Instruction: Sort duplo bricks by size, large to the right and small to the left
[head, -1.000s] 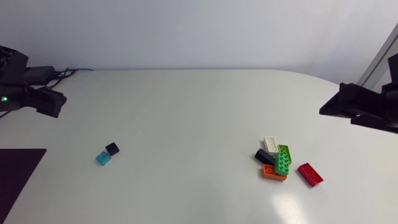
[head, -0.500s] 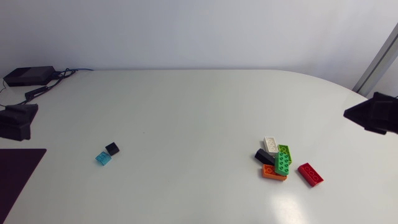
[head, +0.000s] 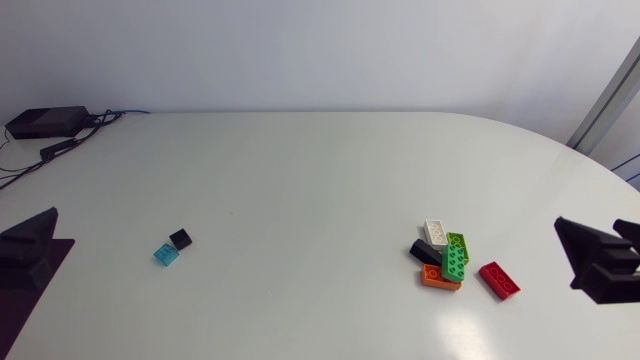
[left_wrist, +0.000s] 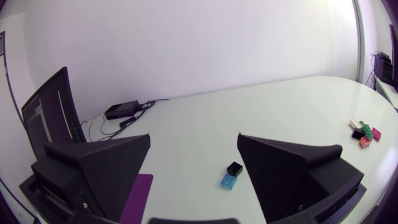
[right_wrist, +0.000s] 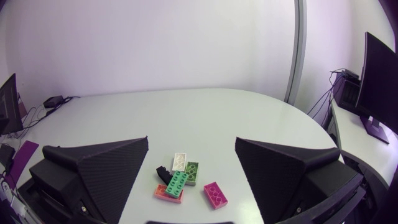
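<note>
There are two small square plastic bricks: one clear blue small brick (head: 166, 255) and one black small brick (head: 181, 239). There are six long plastic bricks: one white long brick (head: 435, 231), one black long brick (head: 422, 250), one lime green long brick (head: 459, 241), one bright green long brick (head: 452, 264), one orange long brick (head: 436, 279) and one red long brick (head: 499, 280).

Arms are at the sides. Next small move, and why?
Probably just park the arms: the cyan brick and small black brick lie at the left, the pile of long bricks and red brick at the right, and the left gripper and right gripper are open, empty. The sort looks done.
</note>
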